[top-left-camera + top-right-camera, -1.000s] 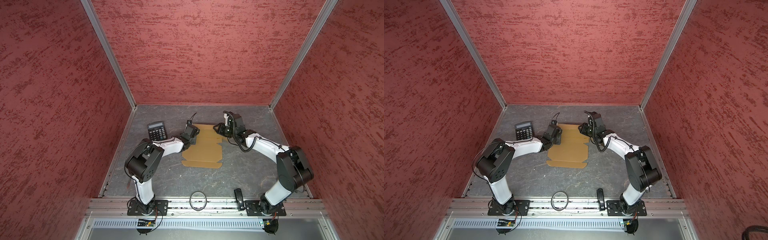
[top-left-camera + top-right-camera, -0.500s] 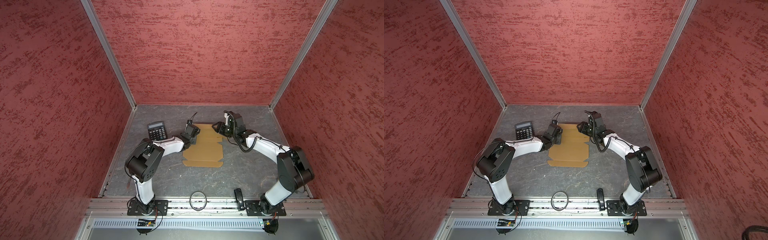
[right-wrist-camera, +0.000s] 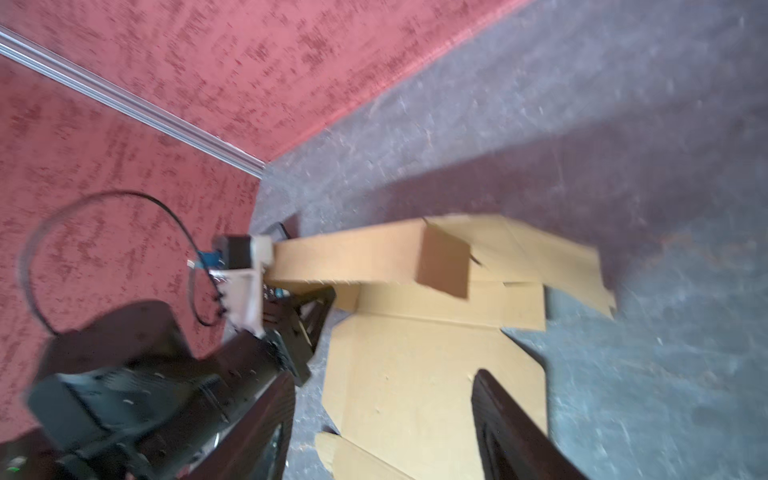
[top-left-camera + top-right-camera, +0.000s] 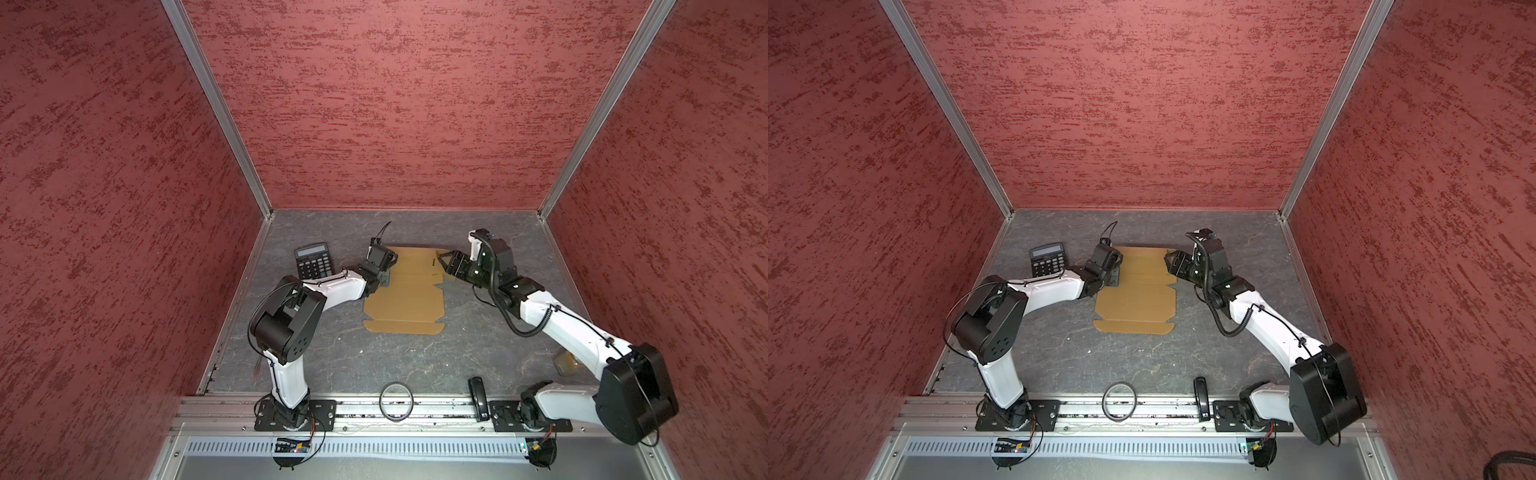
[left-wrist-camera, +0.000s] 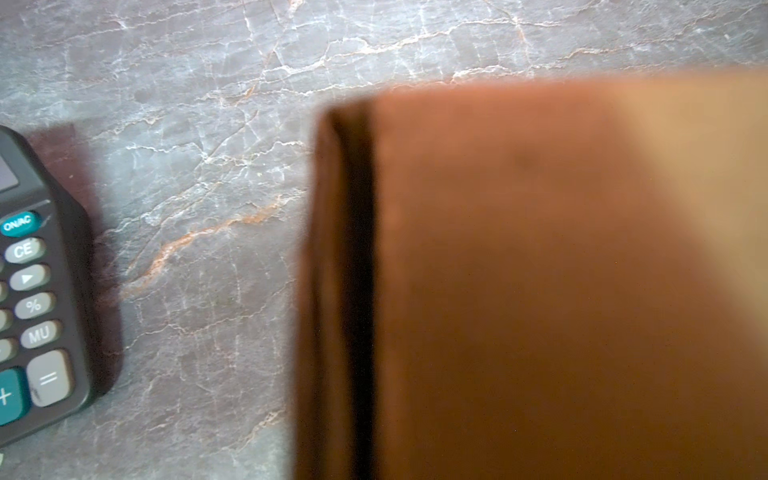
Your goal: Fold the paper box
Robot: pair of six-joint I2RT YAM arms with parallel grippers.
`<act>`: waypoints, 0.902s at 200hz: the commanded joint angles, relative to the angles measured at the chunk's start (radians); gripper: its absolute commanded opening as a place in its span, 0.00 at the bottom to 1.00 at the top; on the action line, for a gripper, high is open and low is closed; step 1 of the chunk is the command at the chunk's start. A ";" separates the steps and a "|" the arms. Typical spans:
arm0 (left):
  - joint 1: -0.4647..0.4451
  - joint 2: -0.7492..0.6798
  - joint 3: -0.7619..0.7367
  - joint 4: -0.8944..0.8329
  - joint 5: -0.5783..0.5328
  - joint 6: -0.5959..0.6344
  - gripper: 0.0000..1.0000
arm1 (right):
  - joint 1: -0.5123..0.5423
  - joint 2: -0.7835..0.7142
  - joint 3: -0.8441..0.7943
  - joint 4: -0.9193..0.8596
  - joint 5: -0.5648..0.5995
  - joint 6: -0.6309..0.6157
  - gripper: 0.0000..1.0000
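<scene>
Black calculator [image 4: 312, 262] on grey marbled tabletop [image 4: 415, 365]; ring [image 4: 396, 401] and dark bar [image 4: 478, 398] near front rail [image 4: 357, 411]

I read the paper box [image 4: 405, 291] [image 4: 1136, 295] as a plain tan-brown die-cut cardboard sheet, not yet a box. In both top views it lies on the grey marbled tabletop [image 4: 415, 361], behind centre toward the back wall, long axis front to back. It sits near the calculator [image 4: 312, 262] and clear of it. The main panel is flat, and so is the narrow near-edge flap with tapered ends. Right wrist view: at the sheet's [image 3: 415, 374] far end a long panel stands up, with a short end tab bent roughly square to it. Left wrist view: the cardboard [image 5: 540, 291] is close and blurred, with one dark crease showing.
</scene>
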 commanded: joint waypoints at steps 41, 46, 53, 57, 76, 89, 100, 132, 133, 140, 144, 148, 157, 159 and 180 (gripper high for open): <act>0.007 0.042 0.049 -0.022 0.015 -0.005 0.13 | 0.085 0.073 -0.082 0.077 0.049 -0.024 0.67; 0.008 0.042 0.050 -0.022 0.016 -0.006 0.12 | 0.087 0.082 -0.086 0.086 0.052 -0.023 0.67; 0.007 0.041 0.050 -0.020 0.020 -0.005 0.10 | 0.089 0.093 -0.094 0.099 0.060 -0.021 0.66; 0.008 0.041 0.050 -0.019 0.021 -0.005 0.09 | 0.089 0.100 -0.099 0.107 0.065 -0.021 0.66; 0.008 0.042 0.053 -0.019 0.029 -0.002 0.06 | 0.089 0.136 -0.100 0.130 0.086 -0.025 0.67; 0.009 0.041 0.053 -0.022 0.037 -0.001 0.05 | 0.090 0.170 -0.092 0.137 0.097 -0.035 0.67; 0.013 0.038 0.053 -0.025 0.043 0.001 0.05 | 0.090 0.195 -0.084 0.142 0.112 -0.042 0.68; 0.020 0.034 0.060 -0.038 0.058 0.001 0.05 | 0.089 0.263 -0.065 0.155 0.171 -0.062 0.71; 0.020 0.035 0.060 -0.039 0.058 0.001 0.05 | 0.089 0.265 -0.064 0.155 0.172 -0.063 0.71; 0.019 0.035 0.063 -0.044 0.061 0.000 0.05 | 0.089 0.282 -0.057 0.155 0.179 -0.068 0.72; 0.020 0.035 0.066 -0.048 0.063 0.000 0.05 | 0.089 0.290 -0.051 0.156 0.184 -0.071 0.72; 0.021 0.036 0.069 -0.051 0.064 -0.001 0.05 | 0.089 0.300 -0.049 0.158 0.186 -0.073 0.72; 0.022 0.039 0.077 -0.062 0.066 -0.001 0.04 | 0.088 0.320 -0.041 0.163 0.192 -0.077 0.73; 0.022 0.039 0.078 -0.064 0.067 -0.001 0.04 | 0.089 0.324 -0.039 0.164 0.193 -0.078 0.73; 0.026 0.042 0.087 -0.077 0.073 0.001 0.04 | 0.089 0.361 -0.025 0.184 0.195 -0.086 0.74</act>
